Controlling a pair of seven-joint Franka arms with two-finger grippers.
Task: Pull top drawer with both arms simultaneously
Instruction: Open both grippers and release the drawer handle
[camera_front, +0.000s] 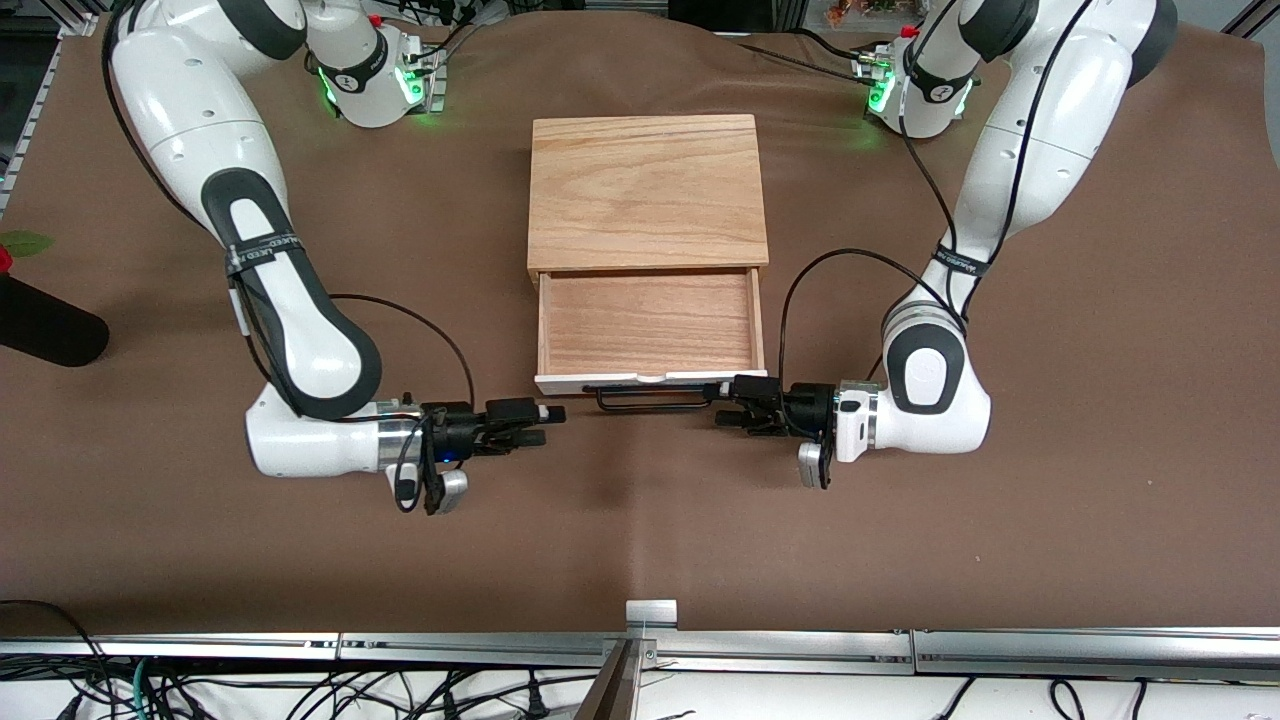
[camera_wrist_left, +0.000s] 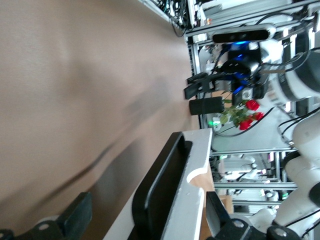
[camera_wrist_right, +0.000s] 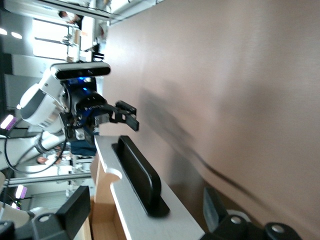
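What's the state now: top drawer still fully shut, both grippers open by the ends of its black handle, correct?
Not quite. The top drawer is pulled out, not shut: the front view shows its bare wood interior. The rest holds: the left gripper is open at one end of the handle, and the right gripper is open just off the other end.

Wooden box (camera_front: 647, 190) hides its lower drawer front.

— Where's the top drawer (camera_front: 650, 325)?
— Pulled out of the wooden box (camera_front: 648, 190), wood floor bare. My left gripper (camera_front: 738, 402) sits at one end of its black handle (camera_front: 652, 399).
— And the other?
— My right gripper (camera_front: 545, 420) hangs just off the handle's other end, touching nothing.
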